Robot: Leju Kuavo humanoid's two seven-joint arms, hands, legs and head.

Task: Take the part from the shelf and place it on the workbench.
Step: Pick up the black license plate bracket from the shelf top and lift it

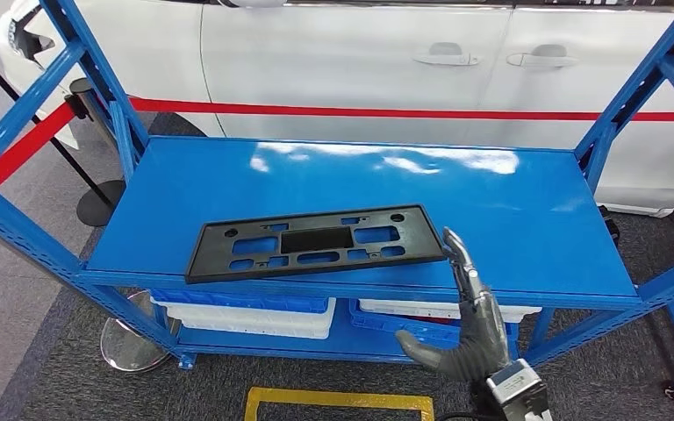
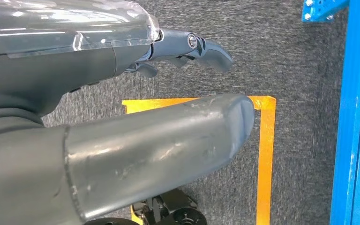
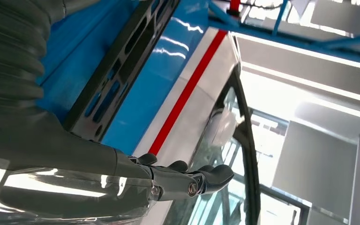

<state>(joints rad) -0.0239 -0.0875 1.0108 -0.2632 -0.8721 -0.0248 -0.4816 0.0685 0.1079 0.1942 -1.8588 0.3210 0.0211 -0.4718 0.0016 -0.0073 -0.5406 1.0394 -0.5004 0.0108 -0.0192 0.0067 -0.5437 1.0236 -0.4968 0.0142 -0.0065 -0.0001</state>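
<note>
On the blue shelf, toward its near left, lies the flat black part, probably light, stiff plastic best taken along its near right edge, where the right hand rises empty, fingers spread; the left hand hangs open.

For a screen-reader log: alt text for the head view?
A flat black plastic part lies on a blue shelf, its near edge at the shelf's front. The robot's right hand reaches up beside its right end, fingers open.
</note>
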